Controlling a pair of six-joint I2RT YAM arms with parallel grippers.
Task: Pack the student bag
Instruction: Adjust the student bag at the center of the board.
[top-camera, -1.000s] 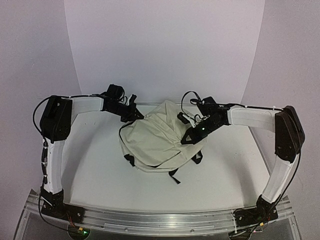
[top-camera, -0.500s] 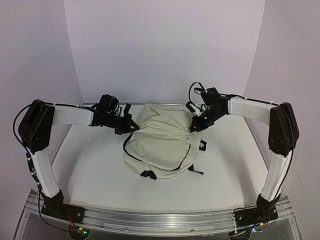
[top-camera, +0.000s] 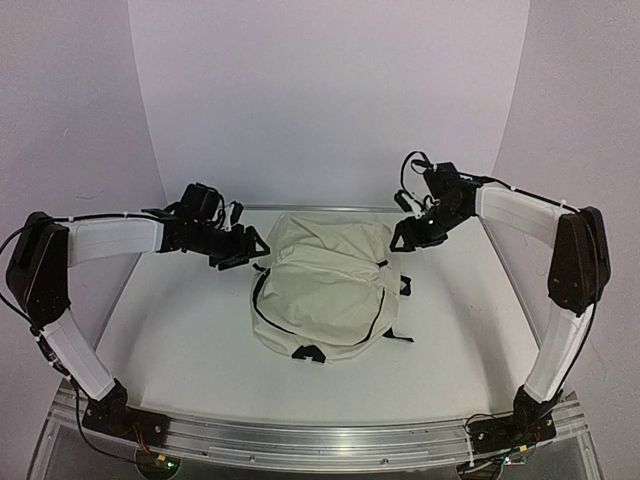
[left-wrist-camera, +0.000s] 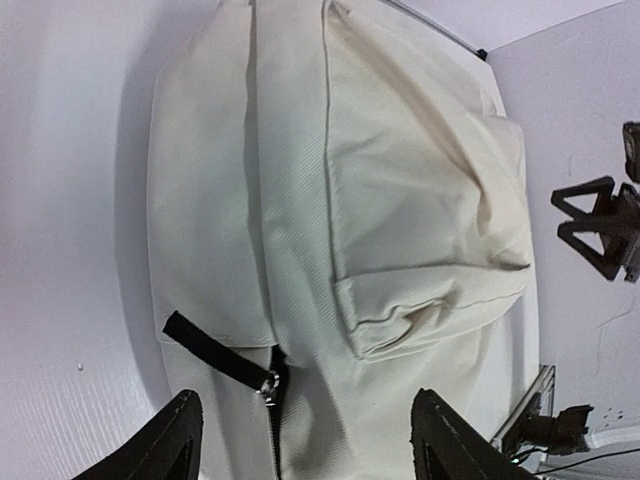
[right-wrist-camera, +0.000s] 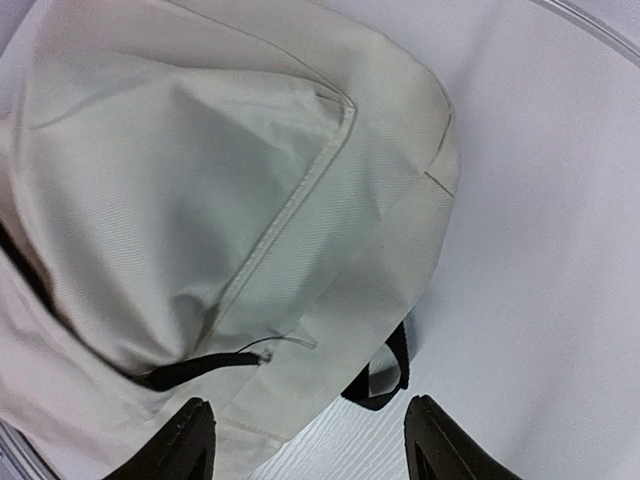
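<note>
The student bag (top-camera: 322, 287), a cream fabric backpack with black zippers, lies flat in the middle of the white table. My left gripper (top-camera: 256, 247) hovers just off its left side, open and empty. In the left wrist view the bag (left-wrist-camera: 330, 200) fills the frame, and its black zipper pull (left-wrist-camera: 215, 350) lies between my spread left gripper (left-wrist-camera: 315, 445) fingers. My right gripper (top-camera: 404, 240) stands off the bag's upper right corner, also open and holding nothing. The right wrist view shows the bag (right-wrist-camera: 200, 190) and a black strap buckle (right-wrist-camera: 385, 375) just past the right gripper (right-wrist-camera: 312, 440).
Black straps (top-camera: 400, 336) trail from the bag's near right side onto the table. A metal rail (top-camera: 320, 440) carrying both arm bases runs along the near edge. A white curved backdrop (top-camera: 330, 100) closes the far side.
Both grippers were shut on the bag's sides and lifting it; they have opened, let go and drawn outward. The bag has settled flat on the table.
</note>
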